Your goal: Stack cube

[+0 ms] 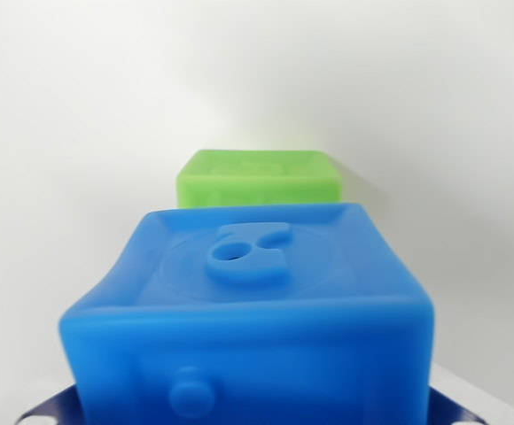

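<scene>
White, featureless surface and backdrop filled everything around the two blocks you were working with, so you had no clutter to worry about. Nearest the wrist camera sat the soft blue rubbery cube with raised shapes moulded on its faces (257, 310), taking up most of the lower frame and tilted slightly, its top face turned up toward the lens. At the very bottom corners, dark blue pieces with pale fittings (49, 409) peeked out on either side of it; you could take these for parts of the gripper, but the fingertips themselves were hidden, so I cannot tell how wide the jaws stood or whether they truly clasped the cube. Its closeness and central position suggested it was being carried, though that was only a judgement. Beyond it, further back, lay the light green soft cube with embossed top (259, 177), partly hidden behind the blue one's upper edge and apparently apart from it. As for progress, you had nothing stacked yet: the blue block needed bringing over the green one, lowering squarely, and letting go
</scene>
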{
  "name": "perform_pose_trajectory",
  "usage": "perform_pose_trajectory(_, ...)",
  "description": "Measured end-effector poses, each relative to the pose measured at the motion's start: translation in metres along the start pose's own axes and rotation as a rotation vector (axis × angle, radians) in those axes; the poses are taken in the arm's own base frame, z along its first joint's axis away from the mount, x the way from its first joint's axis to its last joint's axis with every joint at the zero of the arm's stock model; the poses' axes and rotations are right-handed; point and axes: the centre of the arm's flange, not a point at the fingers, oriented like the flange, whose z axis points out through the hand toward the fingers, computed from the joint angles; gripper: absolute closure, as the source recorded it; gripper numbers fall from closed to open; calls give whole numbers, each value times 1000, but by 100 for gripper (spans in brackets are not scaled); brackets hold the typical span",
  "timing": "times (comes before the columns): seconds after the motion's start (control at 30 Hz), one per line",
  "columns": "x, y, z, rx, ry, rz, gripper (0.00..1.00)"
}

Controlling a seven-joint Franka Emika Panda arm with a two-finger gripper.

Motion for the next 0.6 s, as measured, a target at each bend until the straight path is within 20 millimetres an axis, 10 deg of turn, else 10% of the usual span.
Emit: perform_pose_trajectory(0.6, -1, 0, 26, 0, 0, 0, 100)
